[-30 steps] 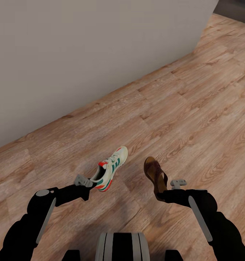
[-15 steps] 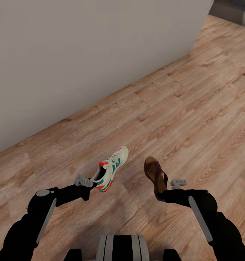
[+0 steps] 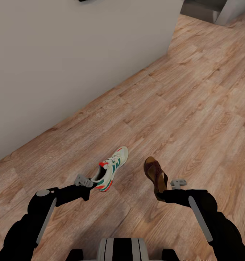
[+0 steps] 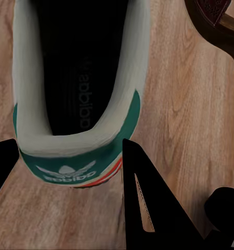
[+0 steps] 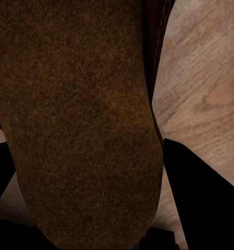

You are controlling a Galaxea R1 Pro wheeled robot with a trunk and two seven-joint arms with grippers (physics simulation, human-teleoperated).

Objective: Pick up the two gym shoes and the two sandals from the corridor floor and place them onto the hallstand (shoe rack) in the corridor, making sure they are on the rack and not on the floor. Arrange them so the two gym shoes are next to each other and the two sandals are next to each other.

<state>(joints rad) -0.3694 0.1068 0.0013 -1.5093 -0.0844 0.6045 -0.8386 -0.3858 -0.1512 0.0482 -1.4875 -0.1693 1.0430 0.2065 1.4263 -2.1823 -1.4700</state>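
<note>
Two shoes carried above the wood-plank floor [image 3: 195, 108], side by side, toes pointing ahead. Left gripper [image 3: 93, 183] clamped on heel of gym shoe [image 3: 111, 168]; fingers [image 4: 148, 208] flanking the green heel tab. Right gripper [image 3: 162, 194] closed on heel end of brown sandal [image 3: 154, 174]. Grey wall [image 3: 64, 54] ahead left.

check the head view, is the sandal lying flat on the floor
No, the sandal is held up off the floor by its heel in the right gripper.

Pale grey wall [image 3: 64, 54] meets wood-plank floor [image 3: 195, 108] diagonally.
</note>
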